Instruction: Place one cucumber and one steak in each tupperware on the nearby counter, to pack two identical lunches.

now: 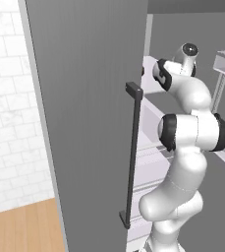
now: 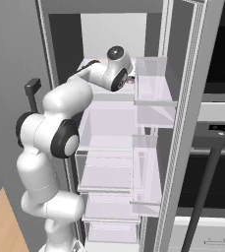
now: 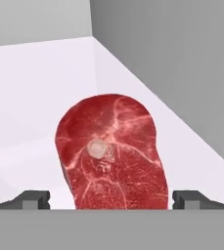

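My pincer (image 3: 111, 200) stands wide open, its tips either side of the steak (image 3: 112, 154) lying flat on the fridge shelf (image 3: 30, 88) just ahead (nothing gripped yet), lined up for closing.

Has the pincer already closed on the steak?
No, the pincer stands wide open, one fingertip on each side of the steak.

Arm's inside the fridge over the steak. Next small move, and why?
Probably ease the end effector forward over the red marbled raw steak, then close. The steak lies flat on the pale fridge shelf between the two dark fingertips, which stand wide open at either side of its near end, not yet gripping it.
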Controlling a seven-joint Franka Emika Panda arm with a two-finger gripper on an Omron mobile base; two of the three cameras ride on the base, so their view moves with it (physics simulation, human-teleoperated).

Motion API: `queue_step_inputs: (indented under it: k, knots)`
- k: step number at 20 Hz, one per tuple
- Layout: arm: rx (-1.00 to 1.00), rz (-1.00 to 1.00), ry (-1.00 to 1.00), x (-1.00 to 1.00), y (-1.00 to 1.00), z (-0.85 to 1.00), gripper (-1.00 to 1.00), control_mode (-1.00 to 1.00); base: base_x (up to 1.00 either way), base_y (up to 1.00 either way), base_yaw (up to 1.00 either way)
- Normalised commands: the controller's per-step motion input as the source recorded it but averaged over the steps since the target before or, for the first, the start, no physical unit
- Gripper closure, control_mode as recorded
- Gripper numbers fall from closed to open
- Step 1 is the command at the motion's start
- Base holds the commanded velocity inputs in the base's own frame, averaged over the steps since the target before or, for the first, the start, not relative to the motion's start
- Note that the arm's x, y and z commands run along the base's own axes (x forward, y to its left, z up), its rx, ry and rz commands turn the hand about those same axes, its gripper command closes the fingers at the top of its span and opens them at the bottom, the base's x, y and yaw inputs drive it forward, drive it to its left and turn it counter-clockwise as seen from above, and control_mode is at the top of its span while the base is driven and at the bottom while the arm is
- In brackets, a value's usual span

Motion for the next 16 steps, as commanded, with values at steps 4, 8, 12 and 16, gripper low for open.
queue_step_inputs:
  k: [4, 8, 12, 16]
  knots:
    - [-0.01, 0.00, 0.00, 0.12, -0.07, -0.23, 1.00, -1.00, 0.00, 0.00, 0.00]
    - [-0.02, 0.00, 0.00, 0.00, 0.00, -0.41, 1.00, -1.00, 0.00, 0.00, 0.00]
    - [0.00, 0.00, -0.03, 0.00, 0.00, -0.29, 1.00, -1.00, 0.00, 0.00, 0.00]
    - [0.00, 0.00, -0.10, -0.33, 0.07, -0.07, 1.00, -1.00, 0.00, 0.00, 0.00]
